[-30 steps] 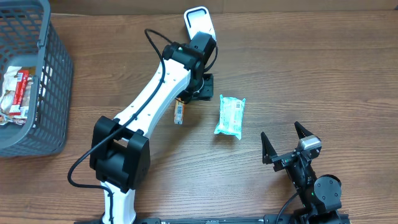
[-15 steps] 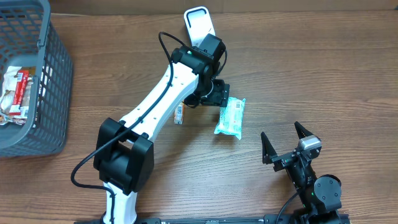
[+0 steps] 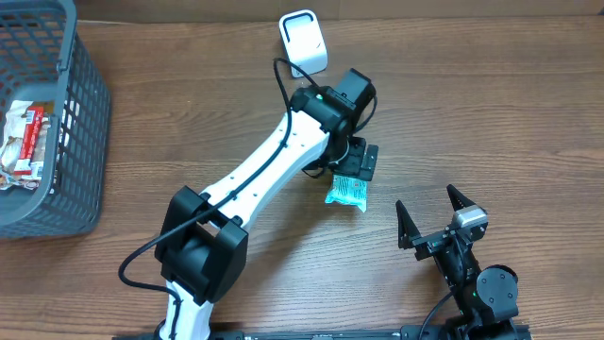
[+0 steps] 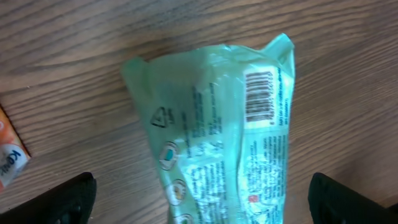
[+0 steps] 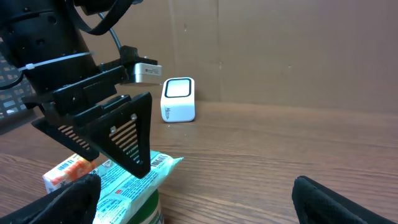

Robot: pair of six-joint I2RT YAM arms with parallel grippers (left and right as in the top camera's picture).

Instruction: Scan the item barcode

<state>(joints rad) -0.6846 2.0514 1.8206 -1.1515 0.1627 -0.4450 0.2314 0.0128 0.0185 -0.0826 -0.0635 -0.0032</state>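
A pale green plastic packet (image 4: 217,155) lies flat on the brown wooden worktop (image 3: 491,104), barcode (image 4: 259,96) facing up, directly beneath the left arm's fingers (image 4: 68,199), which stand spread wide to either side without touching it. A white box-shaped scanner (image 3: 304,41) sits beyond it at the far edge. The right arm's fingers (image 3: 406,227) are likewise released, holding nothing, near the front edge

Left arm (image 3: 274,170): white shells between chunky black joint housings, thin black cable (image 3: 137,253) looped near the base at seven o'clock. Black triangular fingers (image 5: 124,140) with slotted grilles; white zip tie (image 5: 59,60) round a black housing. Right arm (image 3: 472,279) at five o'clock: all black, small silver block (image 3: 469,219) on top.
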